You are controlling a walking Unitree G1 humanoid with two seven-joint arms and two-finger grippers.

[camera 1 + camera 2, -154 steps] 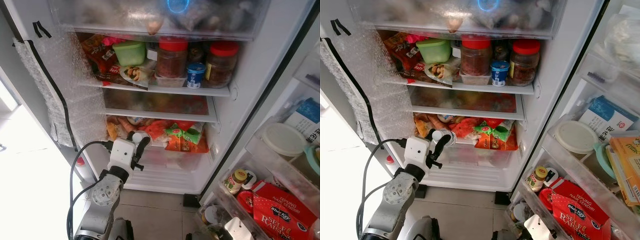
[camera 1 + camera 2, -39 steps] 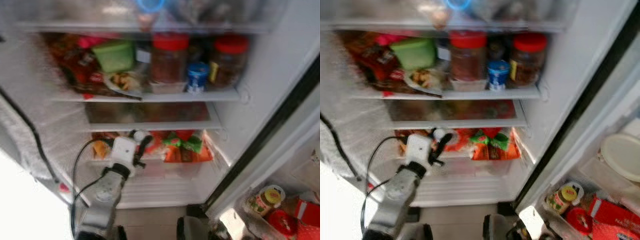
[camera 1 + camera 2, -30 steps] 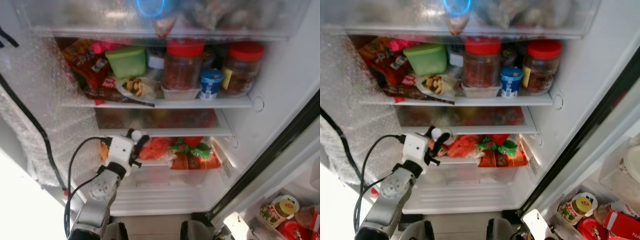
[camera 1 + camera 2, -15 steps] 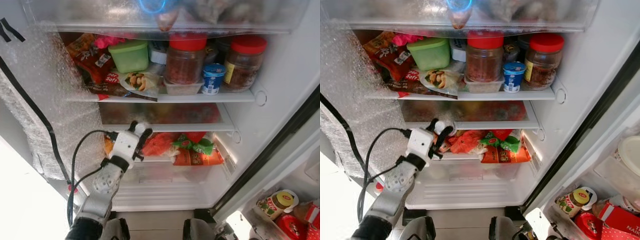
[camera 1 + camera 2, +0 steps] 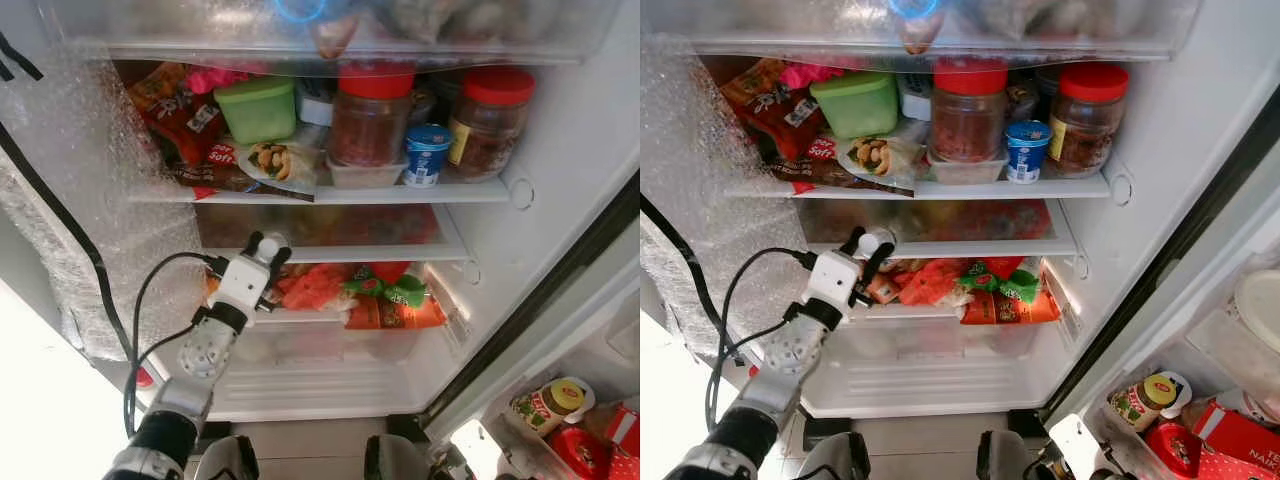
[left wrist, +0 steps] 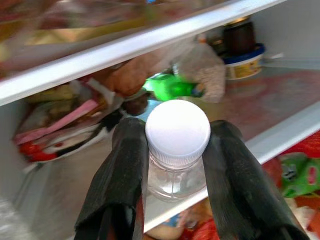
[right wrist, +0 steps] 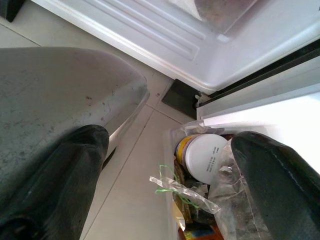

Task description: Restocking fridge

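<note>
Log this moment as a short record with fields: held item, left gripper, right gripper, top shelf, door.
held item: small clear bottle with white cap
left gripper: shut on the bottle, at the front of the middle shelf
right gripper: open, idle low over the floor
top shelf: green box, two red-lidded jars
door: open, yellow-lidded jar in its rack

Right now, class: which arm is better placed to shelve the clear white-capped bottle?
Left: its claw already grips the clear white-capped bottle at the fridge's middle shelf; the right claw hangs open near the floor.
</note>
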